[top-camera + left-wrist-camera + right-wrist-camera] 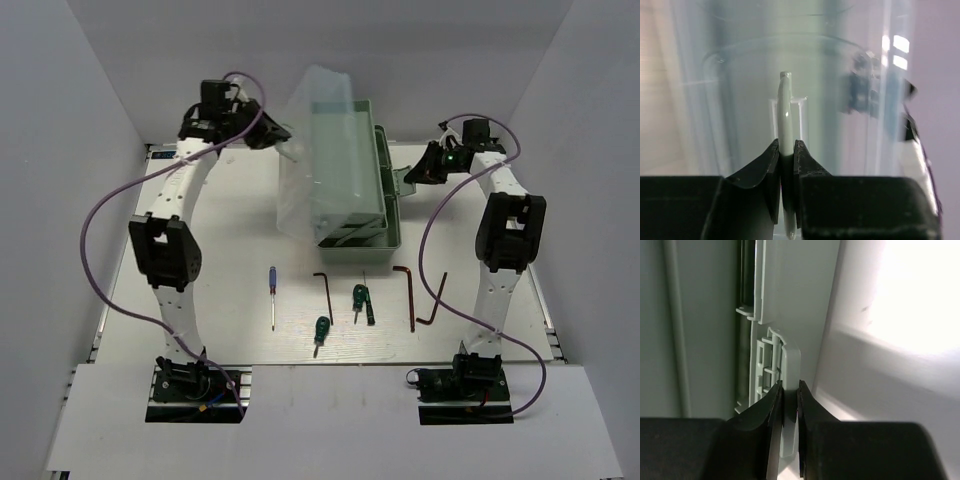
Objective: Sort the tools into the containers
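Left tool (pixel 786 150) is nearly closed, pinching the thin edge of the see-through lid (pixel 784 105), upper middle in the overhead view. Right tool (pixel 789 390) is just as narrow, clamped on a pale green tab (pixel 790 360) on the toolbox's (pixel 392 236) right side. Blue screwdriver (pixel 272 290), green screwdrivers (pixel 321 332) and hex keys (pixel 326 292) lie on the tabletop (pixel 230 260), lower middle.

White table (pixel 235 255) — plain grey walls (pixel 60 110) around
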